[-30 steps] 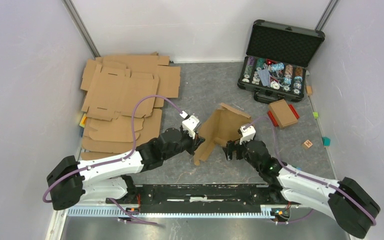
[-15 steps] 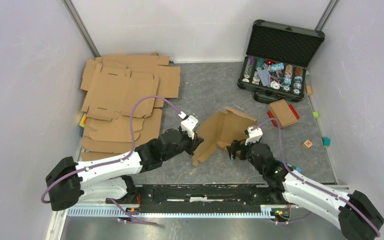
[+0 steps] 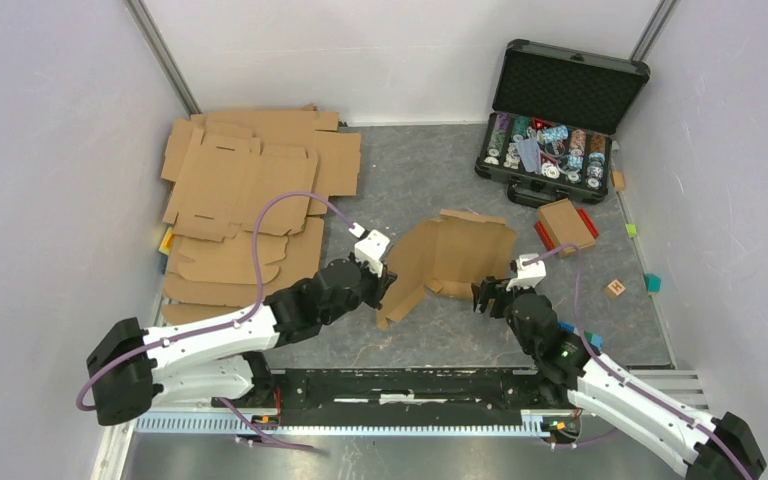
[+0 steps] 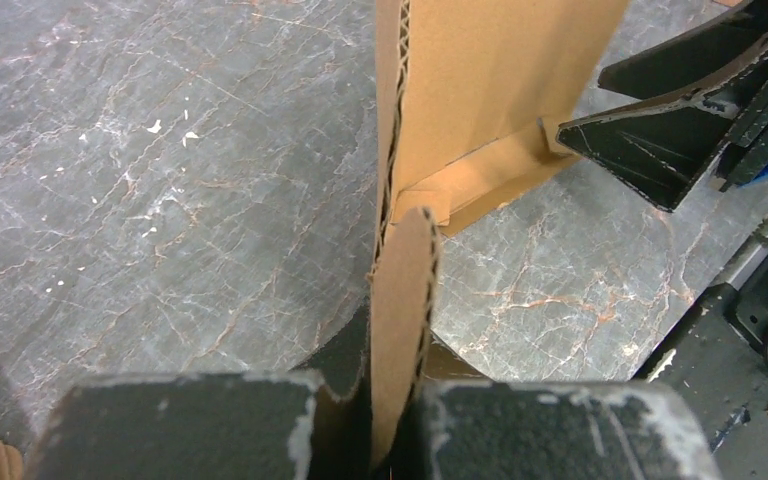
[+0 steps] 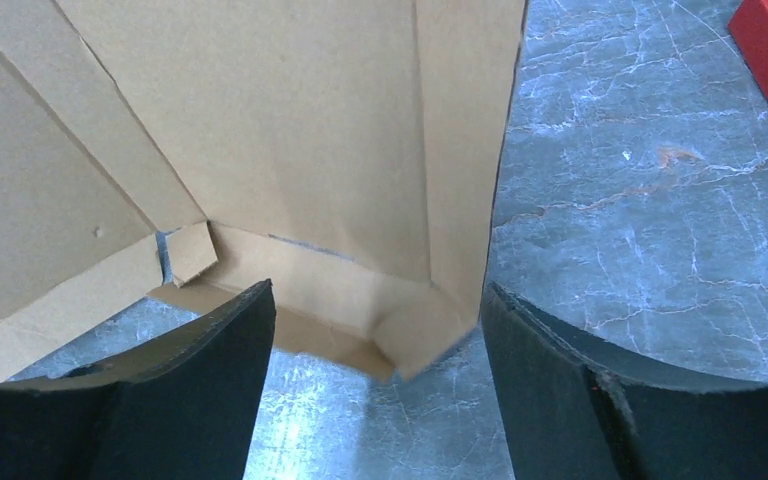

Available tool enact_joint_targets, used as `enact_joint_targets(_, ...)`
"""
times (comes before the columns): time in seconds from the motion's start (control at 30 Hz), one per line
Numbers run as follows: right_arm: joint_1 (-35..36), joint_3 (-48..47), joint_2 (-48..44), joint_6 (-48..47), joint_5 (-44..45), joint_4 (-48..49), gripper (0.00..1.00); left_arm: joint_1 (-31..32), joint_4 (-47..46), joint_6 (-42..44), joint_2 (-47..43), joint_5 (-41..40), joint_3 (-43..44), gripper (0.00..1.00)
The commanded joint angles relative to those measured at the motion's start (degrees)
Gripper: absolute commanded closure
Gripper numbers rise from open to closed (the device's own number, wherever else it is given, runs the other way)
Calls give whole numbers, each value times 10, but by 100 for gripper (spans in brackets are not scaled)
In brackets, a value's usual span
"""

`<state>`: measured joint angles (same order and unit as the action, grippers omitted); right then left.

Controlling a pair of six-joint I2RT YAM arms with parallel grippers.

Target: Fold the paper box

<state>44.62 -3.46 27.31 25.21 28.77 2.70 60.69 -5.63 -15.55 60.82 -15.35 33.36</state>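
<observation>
The paper box is a half-opened brown cardboard blank lying mid-table, its panels partly raised. My left gripper is shut on its left flap. In the left wrist view that flap stands edge-on between the pads of the left gripper. My right gripper is open at the box's near right corner. In the right wrist view this gripper has both dark fingers spread wide. A folded corner of the box lies just ahead of the gap, touching neither finger.
A pile of flat cardboard blanks covers the back left. An open black case of poker chips stands at the back right. In front of it lie a small brown box on red pieces, a wooden cube and small coloured blocks.
My right arm has swung to the right and its jaws have narrowed a little. The box's right side has dropped and spread flatter. The left gripper keeps its hold on the flap.
</observation>
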Motion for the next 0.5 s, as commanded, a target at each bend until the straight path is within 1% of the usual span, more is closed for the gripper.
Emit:
enact_joint_targets(0.0,3,8,-8,-41,-5,32,26,2,15,22,-23,-43,15,98)
enact_joint_targets(0.1,3,1,11,-60,-3,47,36,2,14,29,-32,-45,13,98)
enact_joint_targets(0.2,3,-11,44,-70,21,50,38,2,11,34,-34,-40,11,98)
enact_joint_targets(0.23,2,-17,55,-77,22,54,35,3,9,36,-32,-35,11,98)
enact_joint_targets(0.27,3,-24,66,-80,26,55,30,3,6,38,-31,-32,11,98)
enact_joint_targets(0.3,3,-29,78,-86,29,56,19,2,3,41,-30,-28,10,97)
enact_joint_targets(0.33,3,-36,86,-91,33,53,15,2,3,42,-28,-26,11,97)
enact_joint_targets(0.4,-1,-44,102,-96,35,54,15,2,2,46,-21,-22,14,97)
enact_joint_targets(0.47,-18,-42,109,-102,8,70,17,3,1,47,-16,-18,17,97)
